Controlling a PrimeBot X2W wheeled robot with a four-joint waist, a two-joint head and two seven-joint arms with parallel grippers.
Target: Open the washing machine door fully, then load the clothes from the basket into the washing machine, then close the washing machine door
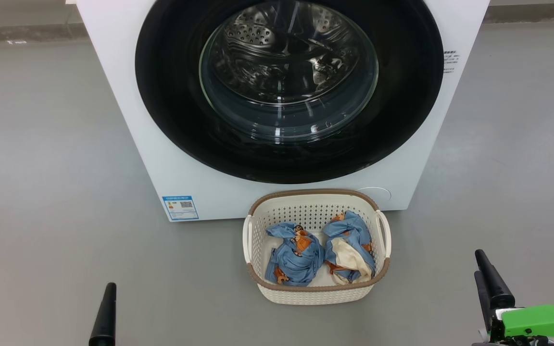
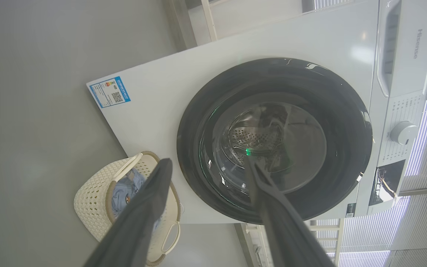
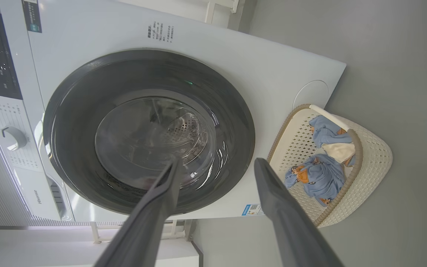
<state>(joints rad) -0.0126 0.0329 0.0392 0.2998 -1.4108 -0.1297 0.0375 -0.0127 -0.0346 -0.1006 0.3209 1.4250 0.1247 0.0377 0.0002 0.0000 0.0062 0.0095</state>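
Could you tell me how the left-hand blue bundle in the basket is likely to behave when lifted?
The left blue bundle is crumpled in loose folds, so it will probably be floppy and unfurl when lifted. Thin fabric suggests it is light. It lies right beside the other bundle in the basket, so it might snag it.

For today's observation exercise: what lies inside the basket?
The clothes: two crumpled light-blue bundles with orange prints, side by side. Anything beneath them on the basket floor is covered.

White washing machine (image 1: 209,192), black-ringed glass door (image 1: 289,91) shut, cream basket (image 1: 315,294) just before it, two light-blue clothes (image 1: 301,257) bundles inside
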